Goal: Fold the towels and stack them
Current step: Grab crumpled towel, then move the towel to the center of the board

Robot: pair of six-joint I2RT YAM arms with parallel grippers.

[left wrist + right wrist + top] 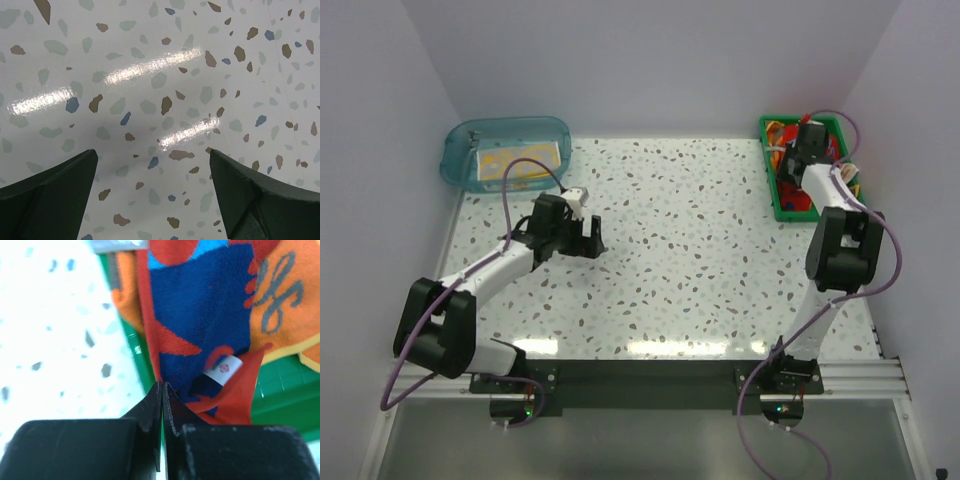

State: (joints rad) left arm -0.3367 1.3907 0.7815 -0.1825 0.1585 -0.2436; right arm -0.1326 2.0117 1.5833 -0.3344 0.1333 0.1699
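Observation:
Several towels lie bunched in the green tray [775, 208] at the back right. In the right wrist view the top towel [200, 310] is dark blue with red trim and a white label [222, 369], and an orange towel [285, 295] with grey lettering lies beside it. My right gripper [161, 384] [807, 140] is down in the tray, jaws pressed together on the red-trimmed edge of the blue towel. A cream and yellow towel [515, 163] lies flat in the clear blue tub [455, 160]. My left gripper [588, 240] [153, 151] hangs open over bare speckled table.
The green tray's wall [285, 385] runs close along the right gripper's side. The blue tub stands at the back left corner. White walls close the table on the left, back and right. Cables loop from both arms.

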